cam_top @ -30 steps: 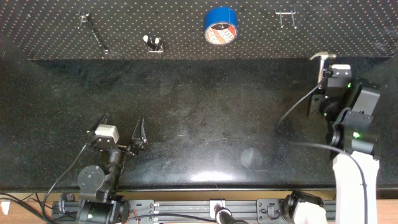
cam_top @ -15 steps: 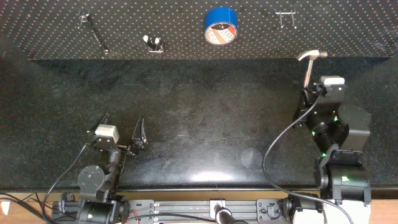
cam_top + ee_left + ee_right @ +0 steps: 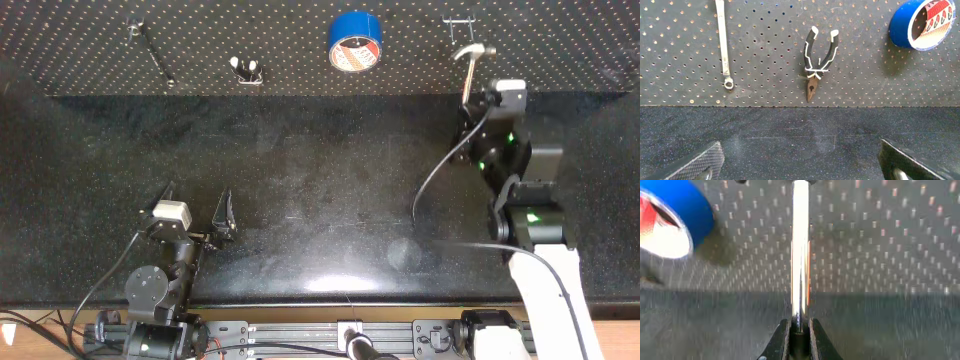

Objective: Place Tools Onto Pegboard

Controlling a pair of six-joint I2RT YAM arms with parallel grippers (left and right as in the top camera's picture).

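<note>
No text can be read. The tape (image 3: 356,28) hanging on the pegboard (image 3: 560,40) carries a red-and-white label (image 3: 352,55) on its face. The label has dark print on it, but in both the top view and the left wrist view the print is too small to make out as letters or numbers.
</note>
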